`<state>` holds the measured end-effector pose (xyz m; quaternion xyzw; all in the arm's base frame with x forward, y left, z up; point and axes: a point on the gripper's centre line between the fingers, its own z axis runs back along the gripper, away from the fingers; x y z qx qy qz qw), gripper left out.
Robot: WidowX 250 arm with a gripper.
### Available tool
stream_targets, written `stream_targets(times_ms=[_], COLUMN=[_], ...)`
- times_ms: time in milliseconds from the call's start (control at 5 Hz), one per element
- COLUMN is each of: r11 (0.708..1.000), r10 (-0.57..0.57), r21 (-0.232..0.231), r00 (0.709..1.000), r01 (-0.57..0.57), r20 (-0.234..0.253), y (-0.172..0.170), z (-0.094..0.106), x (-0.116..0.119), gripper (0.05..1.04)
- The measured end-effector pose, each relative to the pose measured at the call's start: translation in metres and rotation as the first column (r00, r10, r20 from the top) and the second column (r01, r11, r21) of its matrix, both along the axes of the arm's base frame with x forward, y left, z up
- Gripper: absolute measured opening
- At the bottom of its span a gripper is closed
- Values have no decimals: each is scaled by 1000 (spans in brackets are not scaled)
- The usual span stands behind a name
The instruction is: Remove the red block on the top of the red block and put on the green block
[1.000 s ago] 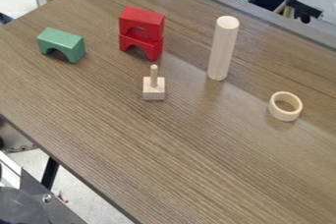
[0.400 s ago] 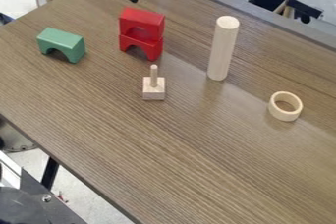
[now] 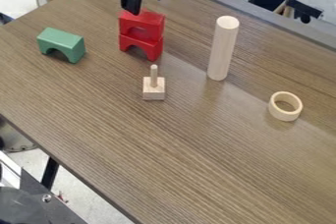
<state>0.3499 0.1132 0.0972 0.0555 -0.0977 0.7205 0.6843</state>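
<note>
The upper red block (image 3: 152, 22) sat on the lower red block (image 3: 152, 48), resting squarely enough that the pair made one upright stack, so the removal had not been achieved. Just above, towards the stack's far side, hung the pincer (image 3: 146, 5), its two fingers spread apart with nothing between them. Whether a fingertip touched the top block could not be told from this angle.

Off to the left of the view, apart from the stack, the green block (image 3: 62, 37) stood on the tabletop (image 3: 197, 149) with its arch downwards and its flat top bare, ready to take the red one. Near the stack stood a small wooden base with a peg (image 3: 154, 92); the tall pale cylinder (image 3: 223, 48) rose to the right, and the wooden ring (image 3: 284, 116) lay farther out. None of these seemed to matter to the job.

By this evidence the work was at its approach stage. The grasp, the lift, the carry across and the placing on green all remained, and a careless grip might have dragged the lower block along.
</note>
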Motion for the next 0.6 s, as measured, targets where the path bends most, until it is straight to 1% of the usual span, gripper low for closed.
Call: stream_targets(times_ms=[200, 400, 600], r11=[1000, 998, 994], r10=[14, 29, 64], r21=[-22, -45, -80], r00=[1000, 998, 994], r01=[-15, -32, -71], r20=[-22, -58, -91], y=[0, -1, 0], z=[-11, -22, -30], x=[-2, -5, -10], gripper=[999, 999, 945])
